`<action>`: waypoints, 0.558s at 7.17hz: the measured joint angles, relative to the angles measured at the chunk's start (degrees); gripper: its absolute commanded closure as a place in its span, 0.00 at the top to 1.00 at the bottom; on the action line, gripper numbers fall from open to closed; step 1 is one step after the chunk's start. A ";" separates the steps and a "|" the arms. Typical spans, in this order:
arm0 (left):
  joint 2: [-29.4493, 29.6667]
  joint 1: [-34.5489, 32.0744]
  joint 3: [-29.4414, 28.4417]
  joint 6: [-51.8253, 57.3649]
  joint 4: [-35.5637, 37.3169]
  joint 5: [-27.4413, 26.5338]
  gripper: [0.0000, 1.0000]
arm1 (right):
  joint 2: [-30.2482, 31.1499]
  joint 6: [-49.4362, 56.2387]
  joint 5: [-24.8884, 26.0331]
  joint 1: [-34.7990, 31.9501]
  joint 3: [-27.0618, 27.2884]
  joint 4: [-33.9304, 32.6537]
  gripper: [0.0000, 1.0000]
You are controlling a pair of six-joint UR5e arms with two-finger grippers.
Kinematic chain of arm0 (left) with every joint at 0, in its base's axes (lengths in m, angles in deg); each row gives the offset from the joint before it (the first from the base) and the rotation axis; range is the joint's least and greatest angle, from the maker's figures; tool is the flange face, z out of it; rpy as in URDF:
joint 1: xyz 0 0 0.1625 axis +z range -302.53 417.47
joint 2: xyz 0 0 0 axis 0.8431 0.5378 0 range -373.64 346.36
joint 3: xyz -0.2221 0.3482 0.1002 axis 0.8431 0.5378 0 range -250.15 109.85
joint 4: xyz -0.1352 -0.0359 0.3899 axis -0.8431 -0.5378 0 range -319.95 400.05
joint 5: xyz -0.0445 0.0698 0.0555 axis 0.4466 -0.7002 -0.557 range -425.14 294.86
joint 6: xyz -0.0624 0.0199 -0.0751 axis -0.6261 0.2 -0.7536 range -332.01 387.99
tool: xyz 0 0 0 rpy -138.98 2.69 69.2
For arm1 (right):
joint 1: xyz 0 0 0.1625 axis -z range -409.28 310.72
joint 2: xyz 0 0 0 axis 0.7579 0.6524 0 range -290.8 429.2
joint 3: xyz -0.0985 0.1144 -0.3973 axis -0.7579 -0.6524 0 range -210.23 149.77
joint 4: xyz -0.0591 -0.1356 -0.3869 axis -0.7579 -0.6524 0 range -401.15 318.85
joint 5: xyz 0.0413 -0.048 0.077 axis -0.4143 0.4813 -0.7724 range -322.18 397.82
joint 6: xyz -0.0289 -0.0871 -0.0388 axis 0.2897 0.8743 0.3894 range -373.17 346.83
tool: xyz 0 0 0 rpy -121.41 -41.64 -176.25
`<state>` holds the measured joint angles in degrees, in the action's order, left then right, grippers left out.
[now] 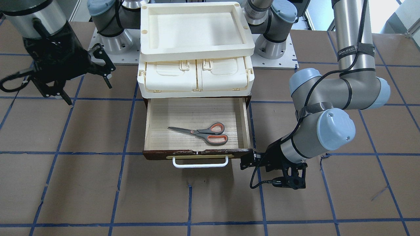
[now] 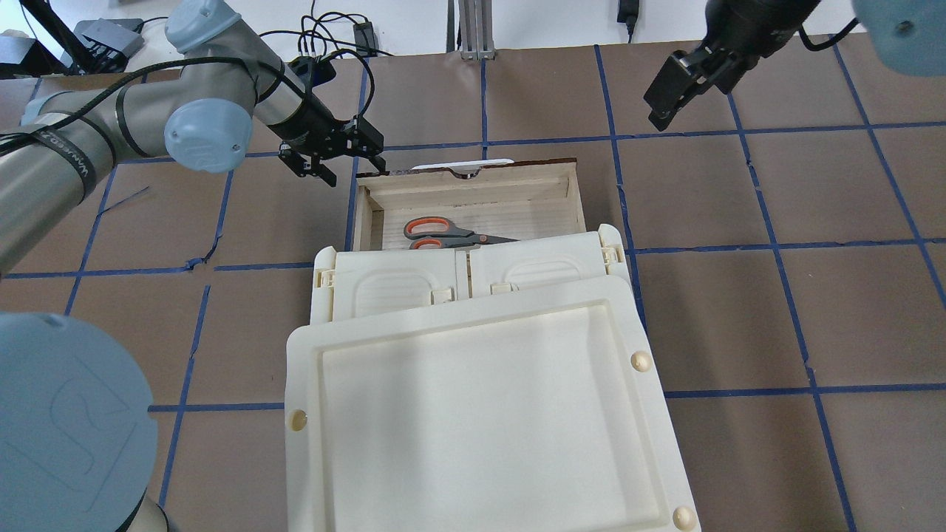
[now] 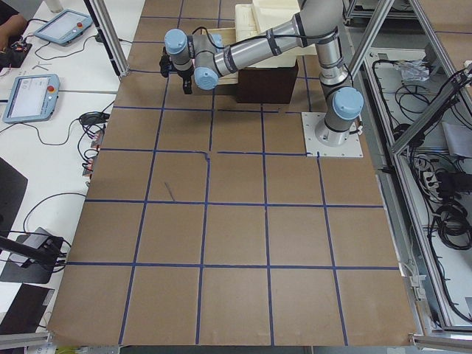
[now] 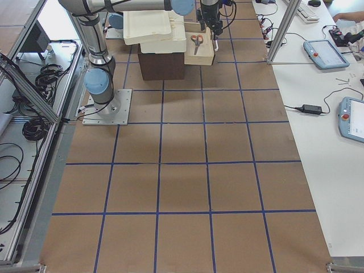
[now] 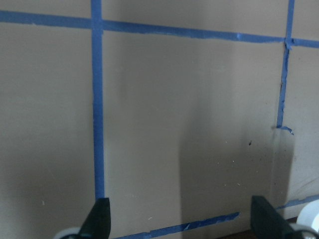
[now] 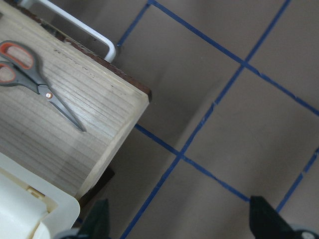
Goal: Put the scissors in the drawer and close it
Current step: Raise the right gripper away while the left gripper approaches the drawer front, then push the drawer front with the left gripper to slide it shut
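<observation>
The scissors [image 1: 203,132], grey-handled with orange-lined loops, lie flat inside the open drawer [image 1: 244,121]. They also show in the overhead view [image 2: 443,233] and the right wrist view [image 6: 35,74]. The drawer's dark front carries a white bar handle [image 1: 200,163]. My left gripper [image 1: 245,160] is open and empty, low beside the drawer's front corner, also in the overhead view [image 2: 347,166]. Its wrist view [image 5: 182,224] shows mostly the mat. My right gripper [image 1: 87,91] is open and empty, raised off to the drawer's other side, seen too in the overhead view [image 2: 669,100].
A cream latched box [image 1: 197,77] sits on the drawer cabinet, with a cream plastic tray [image 1: 197,50] resting tilted on top. Both arm bases [image 1: 115,42] stand behind it. The brown mat has a blue tape grid.
</observation>
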<state>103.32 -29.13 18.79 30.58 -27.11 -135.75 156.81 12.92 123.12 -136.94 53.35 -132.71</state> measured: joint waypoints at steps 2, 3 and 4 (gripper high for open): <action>-0.40 -0.42 0.20 -0.57 -2.87 0.03 1.00 | 1.92 -15.85 3.08 0.21 0.08 2.06 1.00; -0.66 -0.53 0.39 -0.76 -3.97 0.03 1.00 | 2.56 -19.23 3.86 -0.72 0.07 3.30 1.00; -1.16 -0.55 0.68 -0.96 -4.82 0.02 1.00 | 2.93 -21.17 4.10 -1.28 0.10 5.30 1.00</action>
<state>102.15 -29.68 19.48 29.62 -31.93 -135.73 159.74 -8.25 127.23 -138.22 53.45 -127.41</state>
